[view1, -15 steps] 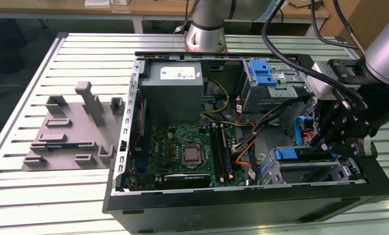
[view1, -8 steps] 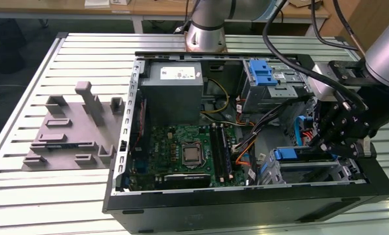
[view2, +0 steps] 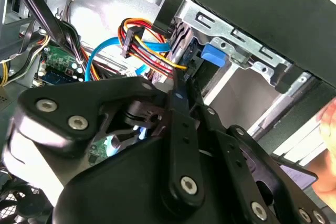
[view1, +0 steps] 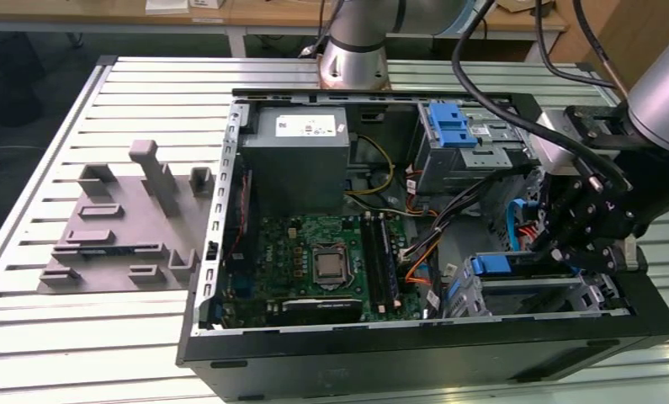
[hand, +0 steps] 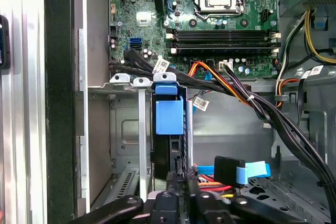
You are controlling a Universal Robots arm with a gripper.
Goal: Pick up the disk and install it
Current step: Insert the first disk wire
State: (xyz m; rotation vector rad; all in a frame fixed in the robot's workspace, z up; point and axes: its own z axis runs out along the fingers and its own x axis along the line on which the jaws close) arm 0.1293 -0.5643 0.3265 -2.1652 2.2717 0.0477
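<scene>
Blue plastic frames the disk (hand: 169, 116), which stands on edge in the drive bay at the front corner of the open computer case (view1: 216, 252), its blue caddy tab facing up toward the first wrist camera. In the exterior view the same blue tab (view1: 491, 265) sits low at the exterior view's right, just beside the silver bay walls. The gripper (view1: 581, 227) hangs directly over that bay, its black linkages close above the caddy; in the first wrist view its fingers (hand: 178, 179) come together narrowly on the disk's upper edge, gripping it. A bundle of red, yellow and orange wires (view2: 149, 43) and a flat blue data cable (hand: 254, 171) run just beside the bay. Further in lies the green motherboard (view1: 311, 252) with its bare processor, and beyond it the grey power-supply box (view1: 300, 147). A blue-latched drive cage (view1: 464, 139) sits at the case's far side. Outside the case, a grey fixture (view1: 121, 219) rests on the slatted table (view1: 42, 320).
</scene>
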